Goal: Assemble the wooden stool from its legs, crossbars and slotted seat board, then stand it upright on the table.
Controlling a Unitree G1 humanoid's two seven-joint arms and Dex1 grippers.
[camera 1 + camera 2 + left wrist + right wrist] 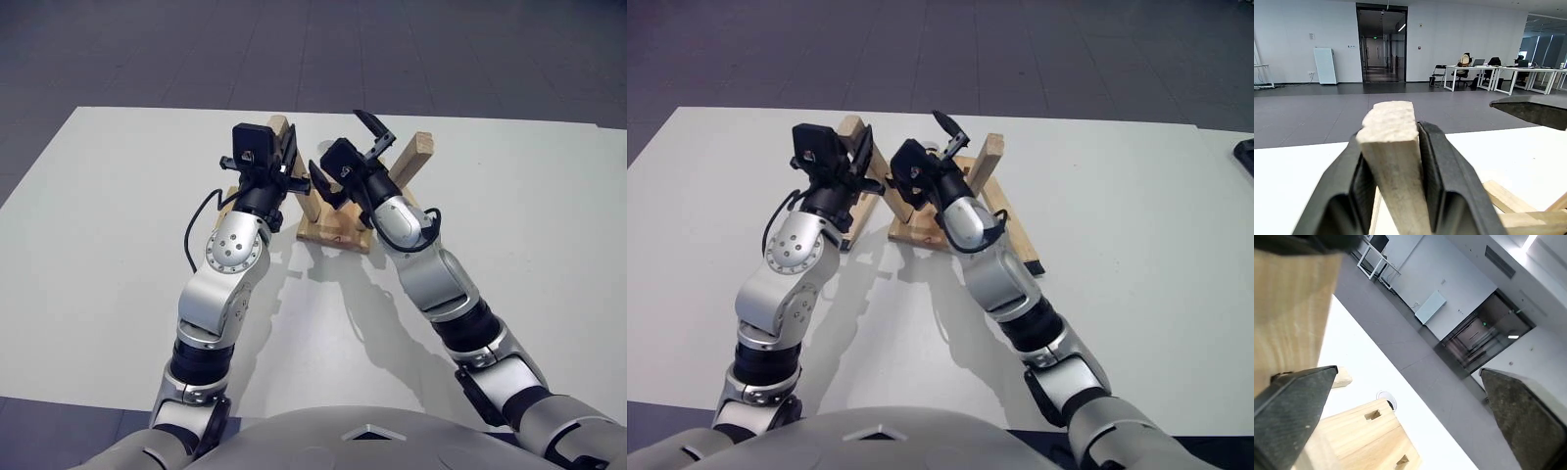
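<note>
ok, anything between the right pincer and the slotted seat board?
Yes, a wooden crossbar. The right pincer is open above the seat board, its slotted face partly in sight through the gap. Another wooden piece stands close beside one finger, not in the path.

Open-plan office around the work area

A grey tiled floor [147,49] runs back to a white wall with a dark double glass doorway [1381,44], lit from inside by a ceiling strip. Just beside the doorway, against the wall, stands a white cabinet [1326,65]. On the doorway's other side, a row of white desks [1508,78] with black chairs [1438,74] lines the room. A slatted vent [1502,262] sits high above the doorway. A dark object [1245,150] is cut off at the right eye view's right edge.
</note>
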